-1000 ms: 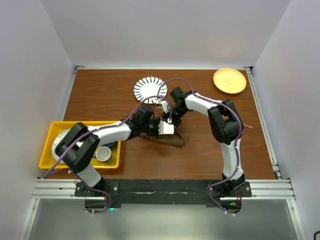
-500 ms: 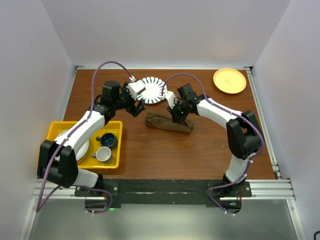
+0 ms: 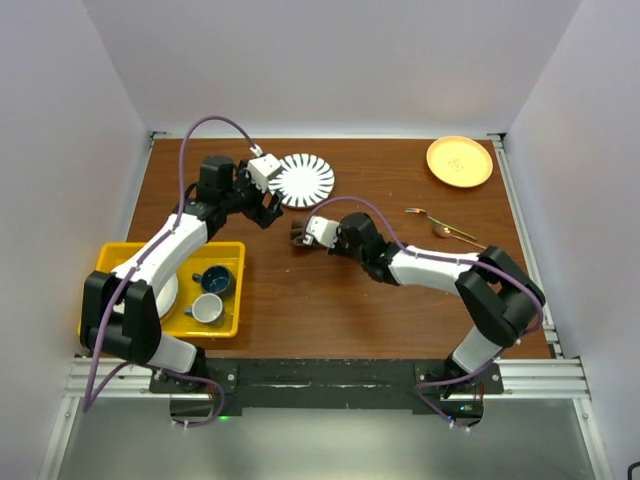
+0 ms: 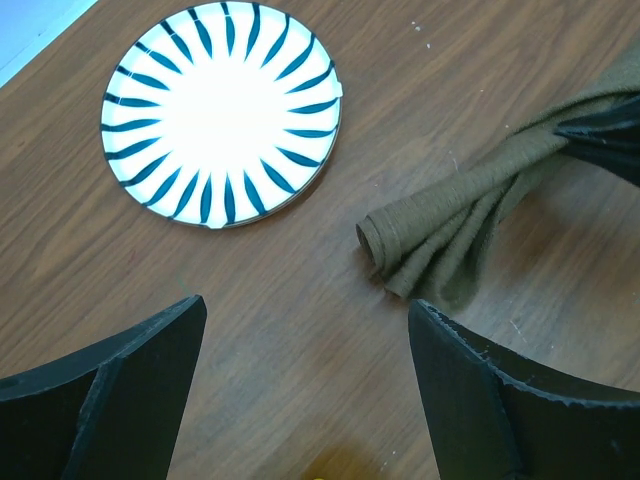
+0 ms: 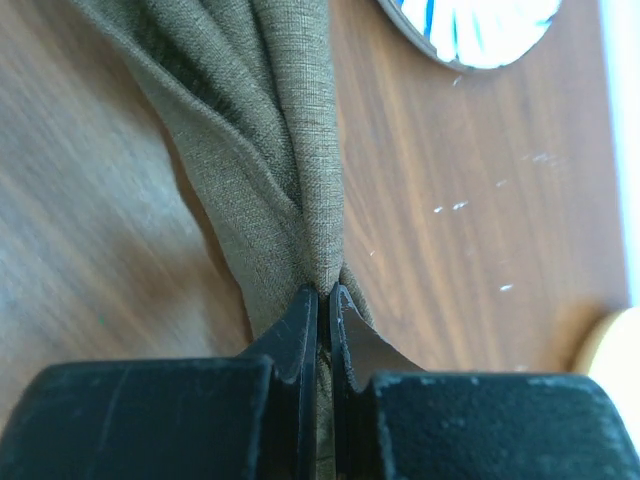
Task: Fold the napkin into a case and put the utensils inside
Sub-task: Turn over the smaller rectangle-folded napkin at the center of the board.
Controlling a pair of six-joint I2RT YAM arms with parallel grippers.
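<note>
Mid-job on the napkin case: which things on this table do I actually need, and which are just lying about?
For the job:
- napkin, bunched up and pinched in the right tool
- utensils, on the table towards the right

Lying about:
- striped plate
- orange plate
- yellow bin holding a blue cup and a grey cup

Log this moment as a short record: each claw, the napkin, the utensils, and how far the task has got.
left claw: open, empty, over the table beside the striped plate
right claw: shut on the napkin
napkin: bunched into a loose twisted roll, free end lying on the table; no case formed
utensils: on the bare wood at the right, apart from the napkin
yellow bin: near left, holding cups
progress: fold not made, utensils not yet placed
</note>
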